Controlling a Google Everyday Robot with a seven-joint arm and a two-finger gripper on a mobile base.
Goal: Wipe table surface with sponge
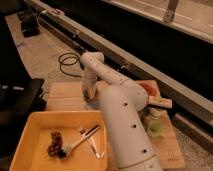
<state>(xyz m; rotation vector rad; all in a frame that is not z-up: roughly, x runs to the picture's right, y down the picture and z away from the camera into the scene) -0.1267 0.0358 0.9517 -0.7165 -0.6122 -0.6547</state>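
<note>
Shows gripper low over sponge on table surface, grasp unreadable; may lose sponge or nudge yellow tray.

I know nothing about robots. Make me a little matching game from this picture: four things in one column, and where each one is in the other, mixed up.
Things:
1. tray
2. cable
3. green object
4. gripper

Places:
A. coiled on the floor beyond the table
B. down at the far part of the table, by the sponge
C. near left corner, holding utensils
D. on the right of the arm

Pairs: 1-C, 2-A, 3-D, 4-B
</note>
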